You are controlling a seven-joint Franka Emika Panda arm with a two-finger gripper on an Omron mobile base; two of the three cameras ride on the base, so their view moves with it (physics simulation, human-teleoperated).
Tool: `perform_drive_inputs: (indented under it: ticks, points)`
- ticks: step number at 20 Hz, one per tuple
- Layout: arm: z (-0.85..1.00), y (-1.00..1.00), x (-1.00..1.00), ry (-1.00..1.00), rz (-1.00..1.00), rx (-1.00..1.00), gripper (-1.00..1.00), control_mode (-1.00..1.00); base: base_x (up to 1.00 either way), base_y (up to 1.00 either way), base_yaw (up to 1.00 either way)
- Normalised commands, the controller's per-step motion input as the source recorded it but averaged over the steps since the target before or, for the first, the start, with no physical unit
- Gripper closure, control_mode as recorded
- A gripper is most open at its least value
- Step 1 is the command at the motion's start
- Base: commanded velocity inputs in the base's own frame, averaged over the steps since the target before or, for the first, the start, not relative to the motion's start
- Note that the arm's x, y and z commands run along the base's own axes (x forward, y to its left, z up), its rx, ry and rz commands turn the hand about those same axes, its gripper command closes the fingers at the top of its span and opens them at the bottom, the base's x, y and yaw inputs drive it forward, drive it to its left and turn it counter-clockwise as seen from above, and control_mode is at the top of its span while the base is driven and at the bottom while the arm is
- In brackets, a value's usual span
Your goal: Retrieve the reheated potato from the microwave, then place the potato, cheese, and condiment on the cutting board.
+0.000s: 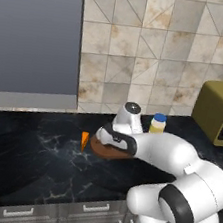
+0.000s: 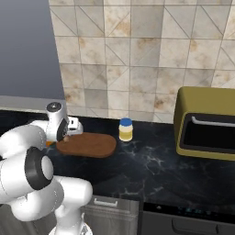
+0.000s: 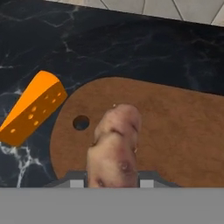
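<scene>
Cheese (image 3: 33, 108) beside cutting board (image 3: 175, 127), apart.

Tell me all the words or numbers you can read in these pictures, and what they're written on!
There are none to read.
The condiment bottle has a pale body with a yellow label band and a blue cap, with no readable writing.
The toaster oven shows no brand or numbers.
The cheese, potato and cutting board carry no writing.

On the dark marble counter (image 1: 36, 158), the white arm (image 1: 177, 159) reaches left over the reddish-brown cutting board (image 1: 108, 152), its hand covering part of the board. The orange cheese (image 1: 84, 140) stands just beside the board's left end, and the blue-capped condiment (image 1: 157, 123) stands behind the arm; an olive-yellow toaster oven (image 1: 218, 112) sits at the far right
</scene>
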Motion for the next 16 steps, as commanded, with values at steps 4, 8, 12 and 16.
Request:
perform_drive_inputs:
  ticks: [4, 8, 12, 16]
  points:
    - [-0.30, 0.11, 0.24, 0.00, -0.05, 0.00, 1.00, -1.00, 0.00, 0.00, 0.00]
    - [-0.27, 0.07, 0.11, 0.00, -0.06, 0.00, 1.00, -1.00, 0.00, 0.00, 0.00]
    - [-0.25, 0.03, 0.16, 0.00, -0.04, 0.00, 1.00, -1.00, 0.00, 0.00, 0.00]
    - [-0.24, 0.02, 0.21, 0.00, -0.03, 0.00, 1.00, -1.00, 0.00, 0.00, 0.00]
